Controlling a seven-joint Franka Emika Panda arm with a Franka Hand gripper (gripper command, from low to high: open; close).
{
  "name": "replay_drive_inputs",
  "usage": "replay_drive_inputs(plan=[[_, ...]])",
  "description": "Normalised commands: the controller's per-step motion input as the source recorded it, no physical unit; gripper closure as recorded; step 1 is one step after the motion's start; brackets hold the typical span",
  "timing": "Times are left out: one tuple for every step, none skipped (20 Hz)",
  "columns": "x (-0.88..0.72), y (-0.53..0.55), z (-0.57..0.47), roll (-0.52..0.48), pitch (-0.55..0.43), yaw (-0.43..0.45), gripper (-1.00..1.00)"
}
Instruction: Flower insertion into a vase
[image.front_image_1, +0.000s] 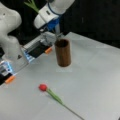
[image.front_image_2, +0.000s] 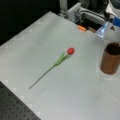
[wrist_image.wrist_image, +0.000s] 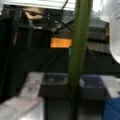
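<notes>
The vase (image.front_image_1: 62, 53) is a dark brown cylinder standing upright on the table, seen in both front views (image.front_image_2: 110, 59). My gripper (image.front_image_1: 58, 35) hangs just above the vase's mouth, shut on a green flower stem (wrist_image.wrist_image: 78, 50). That stem runs up past the wrist, and its leaves (image.front_image_1: 32, 5) stick out at a front view's top left. Its lower end reaches the vase's rim; how deep it goes is hidden. A second flower, a red tulip (image.front_image_1: 43, 87), lies flat on the table in both front views (image.front_image_2: 70, 51), well apart from the vase.
The arm's white base (image.front_image_1: 10, 37) stands at a front view's left. Metal rails with orange tabs (image.front_image_1: 48, 50) run behind the vase. The lying tulip's thin stem (image.front_image_1: 67, 107) stretches toward the table's front edge.
</notes>
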Motion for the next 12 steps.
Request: replay_drive_inputs(plan=[[0.43,0.09,-0.02,-0.218,0.258,0.019,1.00],[0.46,0.07,-0.08,-0.219,0.258,0.017,1.00],[0.50,0.05,-0.13,-0.215,0.255,0.011,1.00],[0.53,0.02,-0.17,-0.211,0.256,0.003,1.00],[0.54,0.00,-0.21,-0.212,0.262,-0.011,1.00],[0.56,-0.01,-0.22,-0.213,0.272,-0.015,1.00],[0.56,-0.01,-0.22,-0.210,0.275,-0.010,1.00],[0.56,-0.01,-0.21,-0.211,0.279,-0.013,1.00],[0.56,0.00,-0.20,-0.216,0.283,-0.029,1.00],[0.57,0.00,-0.20,-0.216,0.278,-0.033,1.00],[0.56,0.00,-0.18,-0.217,0.269,-0.026,1.00],[0.54,0.01,-0.17,-0.217,0.252,-0.018,1.00]])
